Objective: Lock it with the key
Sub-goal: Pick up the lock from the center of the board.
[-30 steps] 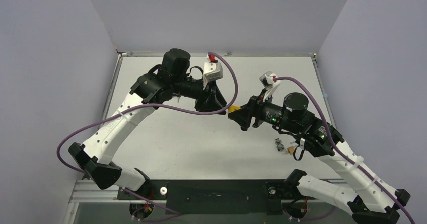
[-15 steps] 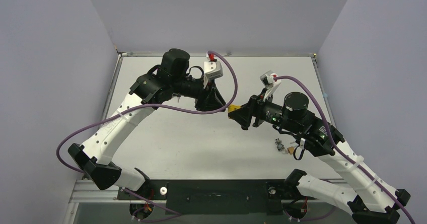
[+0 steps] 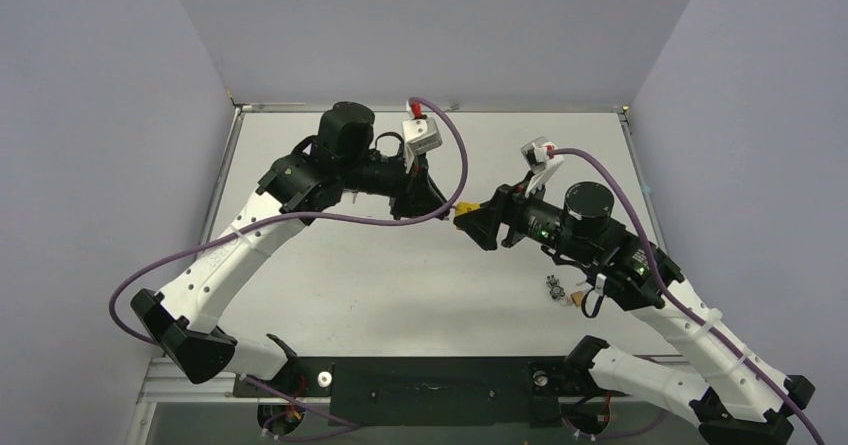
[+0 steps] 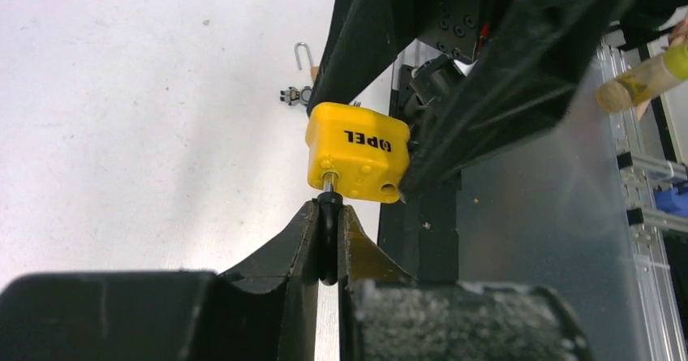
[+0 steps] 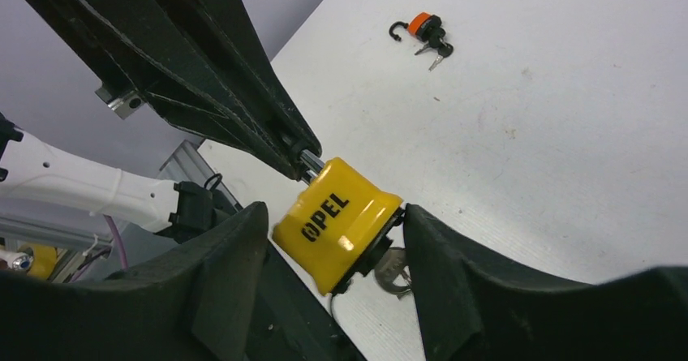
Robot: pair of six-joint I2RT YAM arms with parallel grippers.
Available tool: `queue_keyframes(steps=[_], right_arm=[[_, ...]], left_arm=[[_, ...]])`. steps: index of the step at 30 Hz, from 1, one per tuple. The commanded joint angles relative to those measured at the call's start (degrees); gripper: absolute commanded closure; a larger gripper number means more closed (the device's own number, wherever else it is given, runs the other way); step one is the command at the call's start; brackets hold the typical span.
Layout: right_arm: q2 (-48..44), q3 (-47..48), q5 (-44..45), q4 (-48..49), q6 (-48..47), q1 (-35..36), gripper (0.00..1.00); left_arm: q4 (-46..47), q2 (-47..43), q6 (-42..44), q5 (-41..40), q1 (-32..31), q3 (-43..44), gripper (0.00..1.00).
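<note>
A yellow padlock marked OPEL hangs in mid-air between my two grippers. My left gripper is shut on its black-sleeved shackle, with the lock body just beyond the fingertips. My right gripper straddles the lock body; its fingers are on opposite sides, but it is opening. A black-headed key with a silver ring sticks out of the lock's bottom, next to the right finger.
A small orange padlock with a bunch of keys lies on the white table; it shows in the right wrist view. Purple cables loop over both arms.
Both grippers and the padlock have barely moved. The left wrist has turned a little. The left gripper has closed and the right one has opened further.
</note>
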Motion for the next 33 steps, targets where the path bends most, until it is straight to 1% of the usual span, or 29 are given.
queue_keyframes(steps=[1,3,5,6,9,10,12,13,14,16,19,22,24,26,28,33], right_arm=[[-0.3,1.5,3.3,10.9,-1.0,-0.5,0.27],[0.2,0.8,2.3,13.6,-1.3,-1.6,0.19],[0.6,0.3,-1.3,16.6,-1.5,-3.8,0.15],[0.7,0.1,-2.8,17.8,-1.4,-5.8,0.14],[1.0,-1.4,-12.5,25.3,-0.8,-10.0,0.13],[1.4,-1.5,-14.7,26.4,-0.3,-12.5,0.13],[2.7,-1.2,-23.6,30.8,0.7,-16.0,0.13],[3.7,-0.3,-25.9,33.0,1.1,-16.9,0.13],[4.2,0.3,-29.7,33.8,1.1,-18.1,0.13],[5.6,2.9,-33.9,34.3,-0.5,-18.7,0.13],[7.2,6.5,-37.3,34.0,-3.0,-18.8,0.13],[8.3,8.5,-41.1,34.3,-3.4,-18.9,0.14],[9.5,9.5,-43.8,37.2,-0.8,-18.9,0.14],[10.2,9.3,-46.1,45.2,4.0,-18.9,0.16],[10.7,9.1,-47.2,50.2,8.2,-18.6,0.20],[12.0,10.3,-48.1,52.1,10.4,-18.0,0.27]], left_arm=[[10.3,-3.4,-9.3,-6.7,0.8,-2.5,1.00],[13.0,-4.3,-12.1,-6.8,1.7,-3.1,1.00],[14.4,-5.2,-13.5,-6.6,2.5,-3.2,1.00],[14.9,-5.8,-14.1,-6.7,3.0,-3.2,1.00],[15.7,-6.9,-15.5,-7.0,3.9,-2.2,1.00],[16.2,-7.4,-16.3,-7.0,4.0,-1.9,1.00],[16.7,-8.0,-17.3,-6.8,4.2,-0.9,1.00],[17.2,-8.4,-17.7,-6.6,4.2,-0.2,1.00],[17.2,-8.6,-18.5,-6.2,4.3,0.4,1.00],[16.8,-8.8,-19.6,-5.4,4.3,2.3,1.00],[17.9,-9.6,-22.3,-4.7,4.4,4.4,1.00],[19.7,-9.6,-27.8,-2.3,4.7,6.7,1.00],[20.4,-9.7,-29.7,-1.1,4.8,7.9,1.00],[20.4,-9.8,-30.5,-0.7,4.9,8.8,1.00],[20.8,-10.0,-31.1,-0.5,4.9,9.2,1.00],[24.4,-9.9,-33.9,1.6,4.9,9.3,1.00]])
